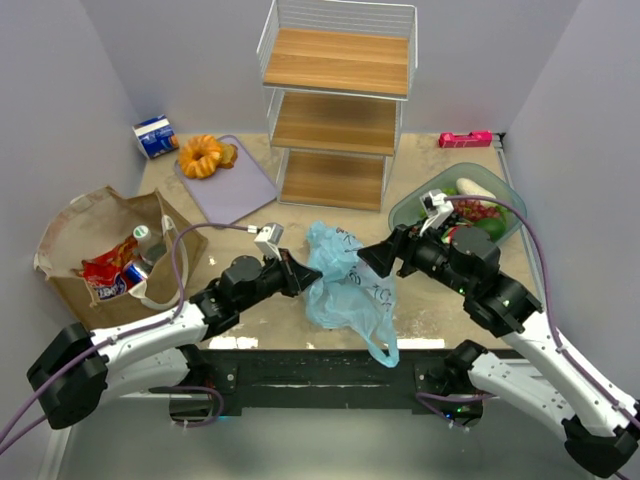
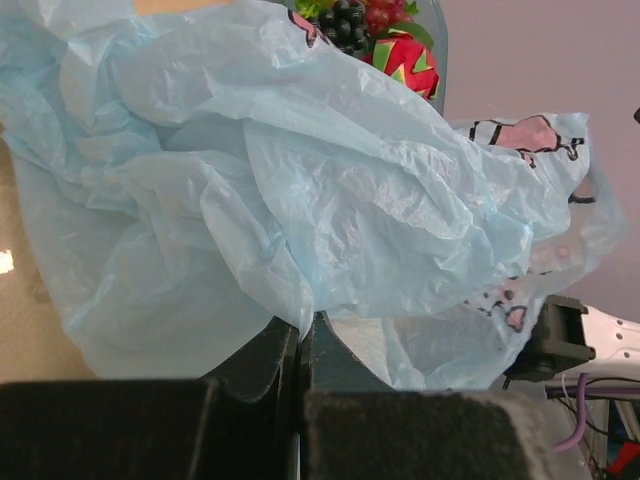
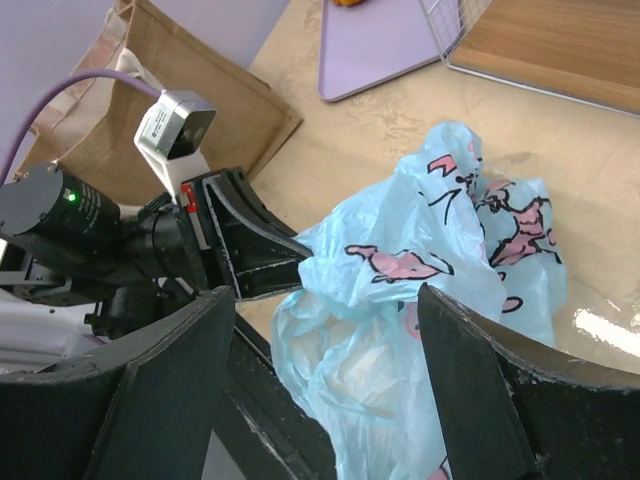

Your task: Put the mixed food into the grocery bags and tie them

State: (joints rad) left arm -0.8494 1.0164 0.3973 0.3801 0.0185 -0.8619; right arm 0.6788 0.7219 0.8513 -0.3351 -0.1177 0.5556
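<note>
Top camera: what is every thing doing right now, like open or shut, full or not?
Blue plastic bag: crumpled, untied.
Left gripper: shut on the bag's edge.
Right gripper: open, facing the bag, gripping nothing.
Brown paper bag: open, with snack packet, can and bottle inside.
Green bowl: holds grapes, dragon fruit and pale fruit.

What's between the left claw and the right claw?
The light-blue plastic bag, seen in the top view: the left claw pinches it, the right claw stands open.
</note>
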